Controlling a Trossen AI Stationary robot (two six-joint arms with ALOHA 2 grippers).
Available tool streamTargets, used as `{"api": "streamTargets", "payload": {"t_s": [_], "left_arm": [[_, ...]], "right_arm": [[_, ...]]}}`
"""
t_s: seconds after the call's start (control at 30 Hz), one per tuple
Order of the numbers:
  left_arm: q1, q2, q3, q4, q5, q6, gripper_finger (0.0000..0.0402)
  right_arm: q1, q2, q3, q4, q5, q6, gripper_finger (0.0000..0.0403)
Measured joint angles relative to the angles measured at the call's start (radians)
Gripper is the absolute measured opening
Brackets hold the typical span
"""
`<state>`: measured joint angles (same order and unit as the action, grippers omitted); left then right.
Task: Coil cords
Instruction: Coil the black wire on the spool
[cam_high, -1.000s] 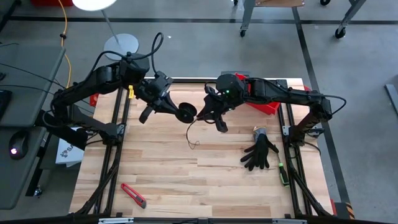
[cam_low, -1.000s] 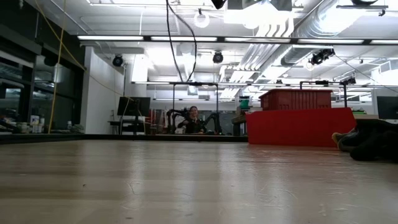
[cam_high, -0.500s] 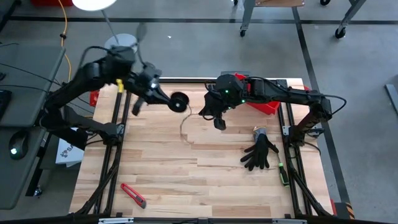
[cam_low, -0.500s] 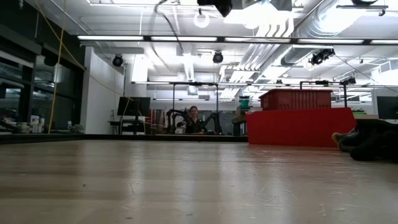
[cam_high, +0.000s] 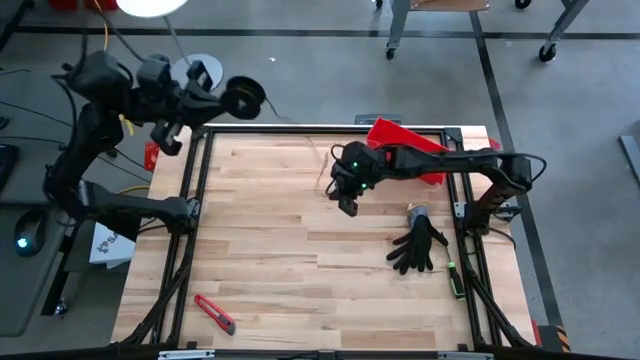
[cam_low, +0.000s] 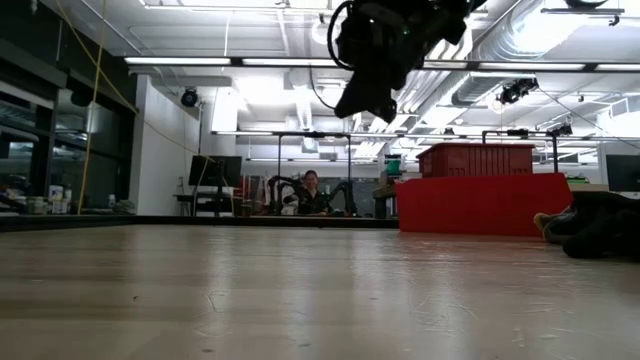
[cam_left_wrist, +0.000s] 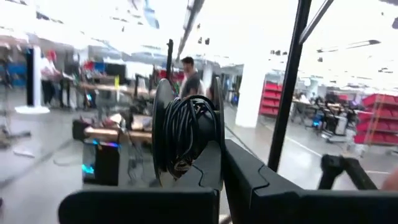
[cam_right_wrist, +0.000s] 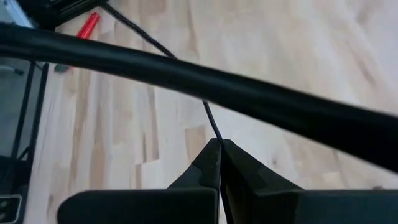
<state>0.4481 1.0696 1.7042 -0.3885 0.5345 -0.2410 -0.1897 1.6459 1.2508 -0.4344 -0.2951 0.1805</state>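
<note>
A wide workshop with a grey floor surrounded the pale, plank-grained desk (cam_high: 300, 270), where a black glove (cam_high: 418, 243) and a red cutter (cam_high: 214, 313) lay well apart from the work. The left end effector (cam_high: 215, 100) was raised beyond the desk's far left corner, clamped shut on the round black spool (cam_high: 244, 97); its wrist view showed dark cord (cam_left_wrist: 186, 134) wound in loose glossy loops between the spool's thin flanges. The right end effector (cam_high: 345, 195) hung over the desk's far middle, its fingers (cam_right_wrist: 214, 163) pinched together on the thin, string-like cord running out between them. Even with spool and strand held far apart, the line hung slack in a curve, though the cord between the arms was too fine to trace from above. Behind the right arm sat a red bin (cam_high: 405, 140).
</note>
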Motion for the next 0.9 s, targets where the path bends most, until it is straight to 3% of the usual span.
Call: {"api": "streamTargets", "payload": {"t_s": [0.23,0.67,0.9], "left_arm": [[0.038,-0.001,-0.002,-0.022,0.0,0.04,0.0],[0.136,-0.004,-0.001,-0.038,0.001,0.103,0.0],[0.203,0.003,-0.001,-0.039,0.001,0.113,0.0]], "right_arm": [[0.05,0.0,-0.004,-0.021,-0.001,0.026,0.0],[0.122,0.0,-0.004,-0.328,0.029,0.024,0.0],[0.155,-0.002,-0.12,-0.32,0.031,0.125,0.0]]}}
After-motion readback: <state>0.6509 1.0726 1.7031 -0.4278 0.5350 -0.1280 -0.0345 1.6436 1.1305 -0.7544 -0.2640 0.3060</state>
